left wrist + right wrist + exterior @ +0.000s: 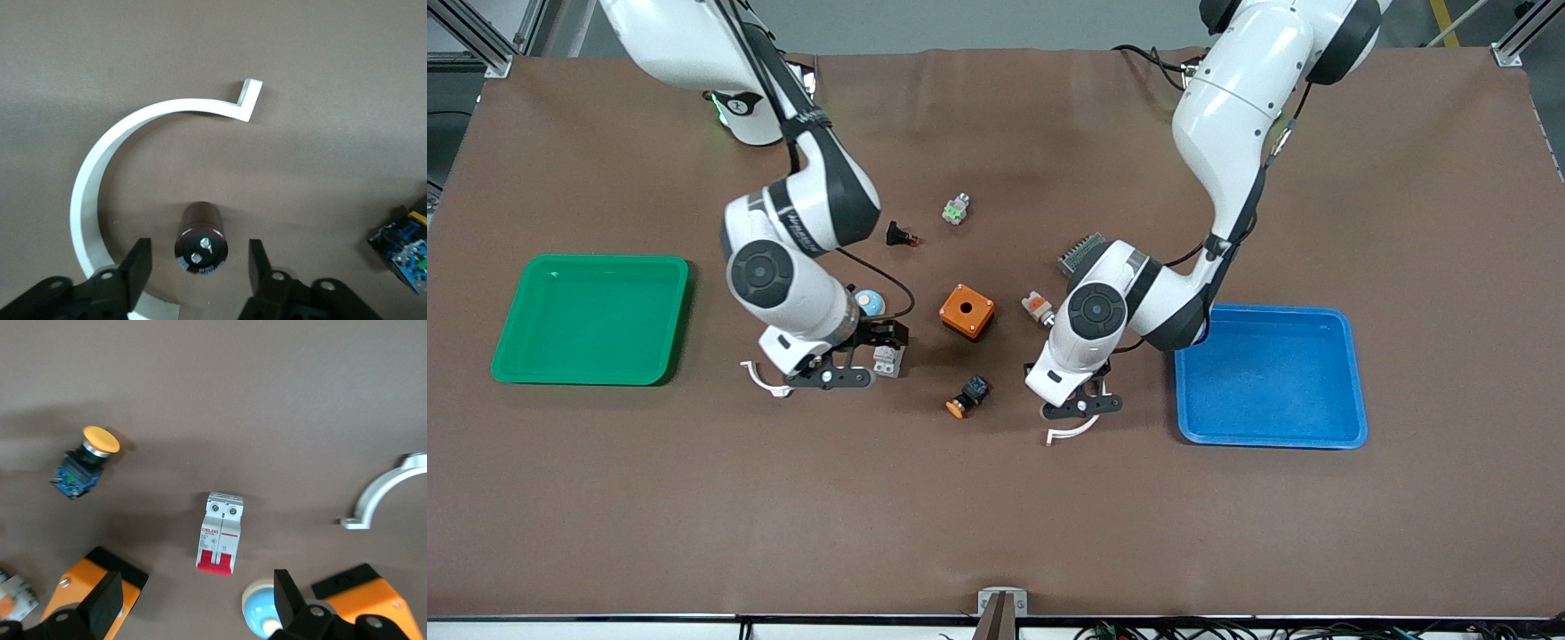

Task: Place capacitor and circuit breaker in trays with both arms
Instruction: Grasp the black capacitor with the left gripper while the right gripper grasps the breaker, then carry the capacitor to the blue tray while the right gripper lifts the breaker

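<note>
While both of my claws are spread and neither grips anything, the question for each is whether its part sits centred in the gap.

My right gripper (pixel 874 354) hangs well above the table between the green tray (pixel 605 260) and the orange box (pixel 967 311). The circuit breaker (pixel 887 359) lies flat right under it. In the right wrist view the circuit breaker (pixel 219 533) lies about midway across the gap of my right gripper (pixel 197 600). Its long axis runs crosswise to the line between the fingers, red toggle end toward me. As I judge it, closing would pinch its narrow width.

My left gripper (pixel 1082 400) is low over the table beside the blue tray (pixel 1263 308). From the front my own wrist hides the capacitor. Only the left wrist view shows the capacitor (pixel 201 238), squarely between the open fingers (pixel 137 267) of my left gripper (pixel 198 261), its terminal end facing the camera. It stands upright. A white curved bracket (pixel 100 167) arcs round it, close enough that I think one finger could snag it.
</note>
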{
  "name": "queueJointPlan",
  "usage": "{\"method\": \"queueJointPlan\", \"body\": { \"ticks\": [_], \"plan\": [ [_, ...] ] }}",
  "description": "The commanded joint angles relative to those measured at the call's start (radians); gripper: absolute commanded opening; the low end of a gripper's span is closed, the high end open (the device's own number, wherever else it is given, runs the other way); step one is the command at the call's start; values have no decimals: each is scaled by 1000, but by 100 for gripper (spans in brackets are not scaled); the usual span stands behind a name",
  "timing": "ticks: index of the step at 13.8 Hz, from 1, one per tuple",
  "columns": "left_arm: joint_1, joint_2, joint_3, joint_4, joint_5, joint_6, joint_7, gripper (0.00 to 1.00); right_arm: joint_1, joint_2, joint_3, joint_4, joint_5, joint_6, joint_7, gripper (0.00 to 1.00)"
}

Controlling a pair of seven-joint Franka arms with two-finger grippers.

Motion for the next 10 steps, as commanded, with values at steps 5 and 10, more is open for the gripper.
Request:
{"method": "queueJointPlan", "body": {
  "ticks": [5, 10],
  "plan": [
    [-12, 24, 15, 29, 58, 12, -9, 2, 13, 35, -11, -90, 20, 109, 67, 100],
    [79, -99, 21, 23, 109, -104, 4, 0, 44, 90, -11, -87, 19, 185, 100, 98]
  ]
}}
